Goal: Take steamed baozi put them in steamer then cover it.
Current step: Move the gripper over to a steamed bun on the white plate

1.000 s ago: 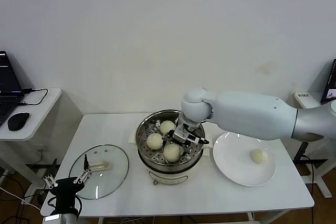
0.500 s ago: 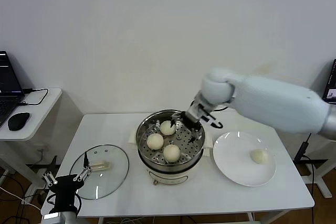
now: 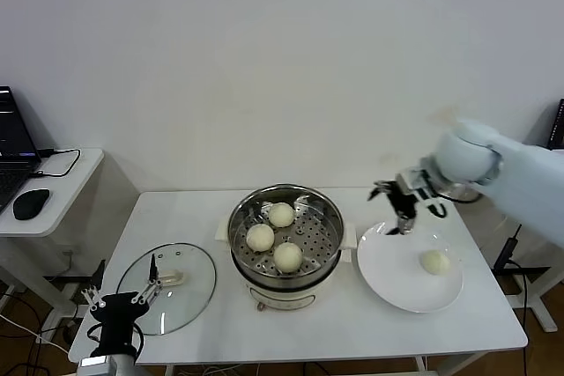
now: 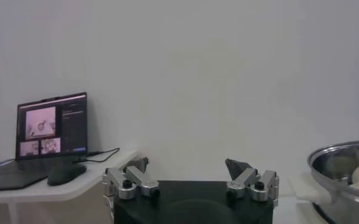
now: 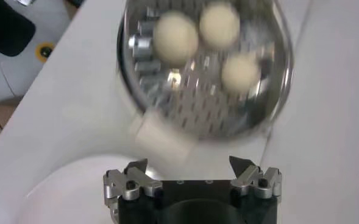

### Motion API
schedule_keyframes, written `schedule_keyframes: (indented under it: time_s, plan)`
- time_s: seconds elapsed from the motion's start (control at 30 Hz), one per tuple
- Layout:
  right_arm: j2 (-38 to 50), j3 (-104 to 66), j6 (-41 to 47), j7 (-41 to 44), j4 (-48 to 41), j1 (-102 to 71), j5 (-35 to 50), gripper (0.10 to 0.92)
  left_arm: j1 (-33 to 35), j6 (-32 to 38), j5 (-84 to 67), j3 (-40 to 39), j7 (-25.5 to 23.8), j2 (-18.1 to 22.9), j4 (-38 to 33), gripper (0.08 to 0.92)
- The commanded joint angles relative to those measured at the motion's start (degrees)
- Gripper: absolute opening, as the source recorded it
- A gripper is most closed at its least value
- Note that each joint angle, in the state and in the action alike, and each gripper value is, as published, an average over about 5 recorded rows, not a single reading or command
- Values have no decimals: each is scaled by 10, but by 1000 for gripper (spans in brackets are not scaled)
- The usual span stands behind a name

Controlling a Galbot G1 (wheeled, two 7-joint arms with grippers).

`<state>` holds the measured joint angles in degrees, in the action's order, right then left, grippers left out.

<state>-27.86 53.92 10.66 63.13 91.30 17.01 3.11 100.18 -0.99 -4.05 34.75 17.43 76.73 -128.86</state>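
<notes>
Three round, smooth, creamy baozi (image 3: 280, 215) sit in my shiny steamer (image 3: 286, 233); one more waits on the white plate (image 3: 398, 281). My right gripper (image 3: 403, 197) hangs wide open and empty above the plate (left gripper (image 3: 117, 298) open too, by the glass cover (image 3: 167, 286)).

We see a white table (image 3: 352, 323) set against a plain white wall (image 3: 282, 59). On its right part lies a flat white plate (image 3: 392, 279). To the left stands a smaller white side desk (image 3: 62, 191), apart from the table, carrying an open laptop (image 3: 11, 151) with a lit screen, a black mouse (image 3: 31, 203) just beside it, and a black cable (image 3: 63, 158) trailing across the top. At the far right edge we glimpse another screen (image 3: 557, 138).
</notes>
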Motion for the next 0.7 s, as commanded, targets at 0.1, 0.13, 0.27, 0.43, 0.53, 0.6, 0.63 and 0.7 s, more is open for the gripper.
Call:
schedule_keyframes:
  time_s: [0.1,0.13,0.27,0.43,0.53,0.6,0.63,0.7]
  plan:
    - [81,-222,2,-1,-48,-273,-90,823,2,-1,1,0,0,-3,0,823]
    - [77,-235,0,-2,-57,-288,-95,823,2,-1,1,1,-1,-3,0,823]
    - [55,-283,-9,-3,-99,-344,-120,823,5,-1,3,2,-1,-2,0,823]
    - [27,-291,-20,-10,-148,-352,-138,823,9,-1,4,6,-1,-1,1,823]
    - [7,-288,-21,-17,-177,-346,-151,823,10,-1,4,8,-1,0,2,823]
    - [-8,-287,-22,-20,-196,-342,-158,823,10,-1,5,8,-1,1,3,823]
    - [-16,-287,-22,-21,-203,-340,-162,823,10,-1,5,8,-1,2,3,823]
    - [-28,-285,-23,-22,-217,-337,-168,823,11,-1,5,9,-1,2,3,823]
